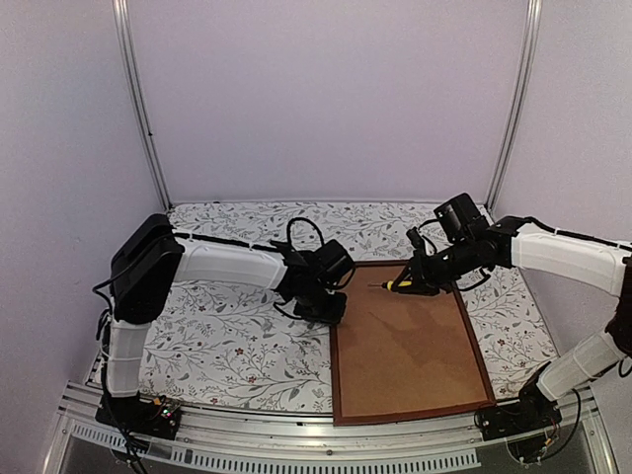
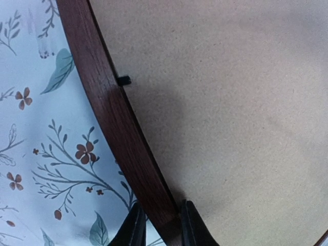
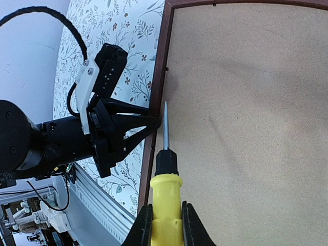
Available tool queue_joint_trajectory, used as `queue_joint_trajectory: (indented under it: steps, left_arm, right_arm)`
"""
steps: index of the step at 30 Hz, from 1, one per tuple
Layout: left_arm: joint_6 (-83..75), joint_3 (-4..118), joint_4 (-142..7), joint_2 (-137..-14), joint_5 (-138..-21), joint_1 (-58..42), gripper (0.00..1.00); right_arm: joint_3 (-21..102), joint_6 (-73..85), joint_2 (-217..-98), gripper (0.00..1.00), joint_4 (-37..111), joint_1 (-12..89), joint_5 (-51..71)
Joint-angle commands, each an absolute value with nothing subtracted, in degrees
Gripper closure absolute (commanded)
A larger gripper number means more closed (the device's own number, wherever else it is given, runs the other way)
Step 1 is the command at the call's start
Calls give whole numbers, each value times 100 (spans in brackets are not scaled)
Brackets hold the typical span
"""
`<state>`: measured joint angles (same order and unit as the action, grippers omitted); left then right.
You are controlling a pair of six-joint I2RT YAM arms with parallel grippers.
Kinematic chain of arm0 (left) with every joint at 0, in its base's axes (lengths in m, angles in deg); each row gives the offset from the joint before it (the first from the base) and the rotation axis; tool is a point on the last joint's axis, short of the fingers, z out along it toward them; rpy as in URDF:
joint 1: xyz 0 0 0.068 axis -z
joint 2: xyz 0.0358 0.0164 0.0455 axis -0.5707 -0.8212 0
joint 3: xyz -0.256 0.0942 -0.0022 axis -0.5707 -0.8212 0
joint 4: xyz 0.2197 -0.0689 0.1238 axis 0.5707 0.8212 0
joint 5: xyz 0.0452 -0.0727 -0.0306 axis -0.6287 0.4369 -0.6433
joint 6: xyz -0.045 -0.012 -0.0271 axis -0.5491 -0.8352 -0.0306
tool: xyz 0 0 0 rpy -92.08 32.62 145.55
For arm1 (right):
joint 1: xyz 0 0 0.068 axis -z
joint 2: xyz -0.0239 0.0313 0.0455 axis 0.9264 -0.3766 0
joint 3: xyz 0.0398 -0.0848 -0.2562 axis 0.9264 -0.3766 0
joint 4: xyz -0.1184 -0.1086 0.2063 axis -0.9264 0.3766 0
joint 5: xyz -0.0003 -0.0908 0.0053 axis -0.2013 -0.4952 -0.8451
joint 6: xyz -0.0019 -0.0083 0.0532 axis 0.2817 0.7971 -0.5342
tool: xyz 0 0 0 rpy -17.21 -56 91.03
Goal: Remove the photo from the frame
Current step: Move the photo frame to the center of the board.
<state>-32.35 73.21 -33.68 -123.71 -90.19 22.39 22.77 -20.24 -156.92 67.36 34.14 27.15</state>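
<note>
So the left gripper (image 2: 163,228) is pinched on the left rail of the frame (image 2: 102,97) and the right gripper (image 3: 165,225) is clamped on a screwdriver (image 3: 165,192) with its tip in the air above the board — photo out of sight, presumably under the backing board (image 3: 246,128) — so a slipped tip could gouge the board or jolt the frame loose.

Left hand (image 2: 161,228) on frame rail, screwdriver (image 3: 165,189) by far-left corner of frame (image 2: 113,118)

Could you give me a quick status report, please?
Left gripper clamped on frame rail. Right gripper holds screwdriver, tip in the air above the board. Frame face down, backing board in place, photo hidden.
</note>
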Motion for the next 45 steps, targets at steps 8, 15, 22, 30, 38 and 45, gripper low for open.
queue_joint_trajectory:
  steps: [8,15,22,30,38,45]
  left_arm:
    - [-3033,6227,-3298,-11630,-9090,2039,83]
    - [-3038,5777,-3435,-11332,-9086,1926,84]
    - [-3091,5493,-3588,-11140,-8956,1907,85]
    - [-3366,5180,-3732,-10864,-8927,2022,85]
    - [-3648,4888,-3867,-10664,-8928,2200,83]
    - [-3672,4903,-3821,-10424,-9002,2203,73]
  right_arm:
    - [2533,-2015,-16325,100,6217,3203,3142]
    - [2687,-2063,-16546,100,6180,3061,3138]
    - [2931,-2104,-16841,100,6156,2851,3134]
    - [3207,-2143,-17156,100,6137,2663,3151]
    - [3351,-2148,-17356,100,6128,2550,3186]
    - [3497,-2122,-17505,100,6127,2450,3221]
